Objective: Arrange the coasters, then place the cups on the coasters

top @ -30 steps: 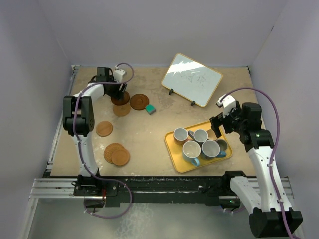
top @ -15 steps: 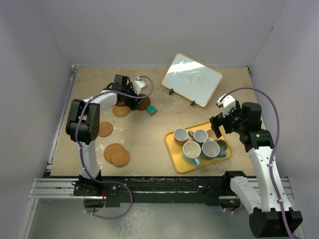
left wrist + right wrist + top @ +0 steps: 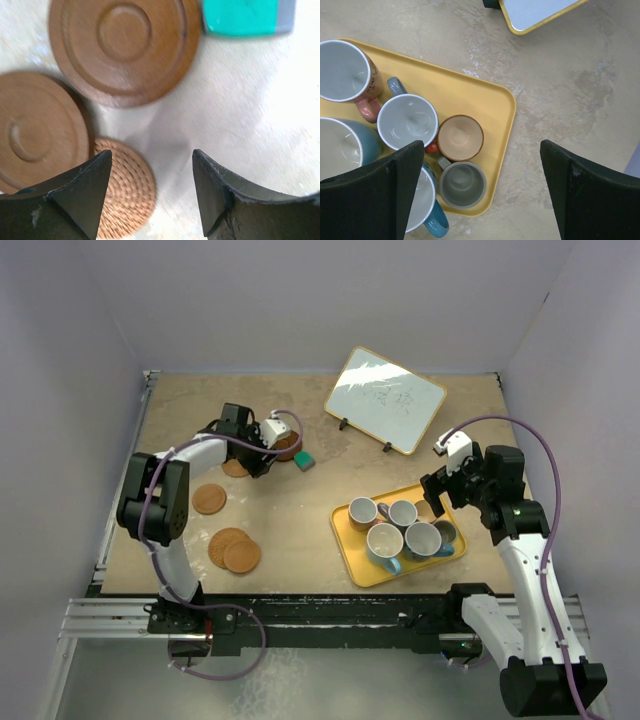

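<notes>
The left end effector (image 3: 150, 159) hangs low over the far left part of the table (image 3: 300, 525). Its two dark fingers (image 3: 75, 195) are spread apart with nothing clamped between them. Right under it I count three coasters. The edge of a woven coaster (image 3: 125, 195) pokes into the gap, and a ringed brown coaster (image 3: 37, 132) touches it. A second ringed coaster (image 3: 124, 47) sits just beside that one, with a small teal block (image 3: 245, 17) next to it.

Closer to the arm bases are three more orange-brown ones: a lone coaster (image 3: 209, 499) and an overlapping pair (image 3: 235, 551). That makes six. All lie flat, and being round they have no long axis.

The right end effector (image 3: 481, 147) hovers above a yellow tray (image 3: 485, 97) on the near right of the table, fingers wide apart and holding nothing. Six cups stand crowded on the tray, upright with mouths up:

- a pink cup (image 3: 345, 65)
- a pale cup with a grey handle (image 3: 407, 122)
- a small orange-tan cup (image 3: 460, 138)
- a small grey cup (image 3: 462, 185)
- a larger blue cup (image 3: 342, 145)
- a second blue cup (image 3: 426, 200), half hidden by a finger

Their handles point in different directions, and the pink cup's handle points towards the pale cup. A whiteboard (image 3: 385, 400) stands propped at the back.
</notes>
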`<move>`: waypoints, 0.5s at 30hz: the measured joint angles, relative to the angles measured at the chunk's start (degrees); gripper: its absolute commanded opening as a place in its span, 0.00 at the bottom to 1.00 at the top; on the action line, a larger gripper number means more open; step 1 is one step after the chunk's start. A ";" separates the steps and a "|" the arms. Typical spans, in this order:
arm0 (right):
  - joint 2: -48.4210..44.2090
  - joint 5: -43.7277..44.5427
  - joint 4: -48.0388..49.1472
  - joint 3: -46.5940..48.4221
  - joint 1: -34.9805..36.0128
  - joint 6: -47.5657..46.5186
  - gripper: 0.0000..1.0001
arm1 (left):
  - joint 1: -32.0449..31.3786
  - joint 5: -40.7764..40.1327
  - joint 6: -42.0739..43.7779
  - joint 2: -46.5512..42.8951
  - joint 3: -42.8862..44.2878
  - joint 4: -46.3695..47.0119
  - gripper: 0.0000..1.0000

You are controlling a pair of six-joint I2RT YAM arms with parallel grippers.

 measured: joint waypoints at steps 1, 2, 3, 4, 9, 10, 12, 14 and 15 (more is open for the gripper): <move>0.04 0.00 0.00 0.00 0.00 0.00 1.00 | 0.09 -0.07 0.00 -0.98 -1.20 -0.33 0.63; 0.11 0.00 0.00 0.00 0.00 0.00 1.00 | 0.20 -0.07 -0.02 -1.97 -2.47 -0.63 0.64; 0.22 0.00 0.00 0.00 0.02 0.00 1.00 | 0.28 -0.04 -0.02 -2.93 -3.65 -0.94 0.64; 0.37 0.00 0.00 0.00 0.02 0.00 1.00 | 0.37 -0.02 -0.04 -3.78 -4.66 -1.09 0.64; 0.59 0.00 -0.07 0.00 0.02 -0.02 1.00 | 0.87 -0.02 -0.13 -6.93 -7.58 -1.01 0.64; 0.59 -0.02 -0.07 0.00 0.02 -0.02 1.00 | 1.20 0.02 -0.20 -7.32 -7.74 -0.94 0.64; 0.59 -0.02 -0.07 0.00 0.00 -0.07 1.00 | 2.08 0.02 -0.57 -7.43 -7.76 -0.74 0.64; 0.59 -0.02 -0.07 0.00 0.00 -0.09 1.00 | 3.65 0.15 -1.14 -7.39 -7.74 -1.14 0.64; 0.59 -0.02 -0.07 0.00 0.02 -0.11 1.00 | 4.66 0.52 -1.40 -7.21 -7.54 -1.62 0.64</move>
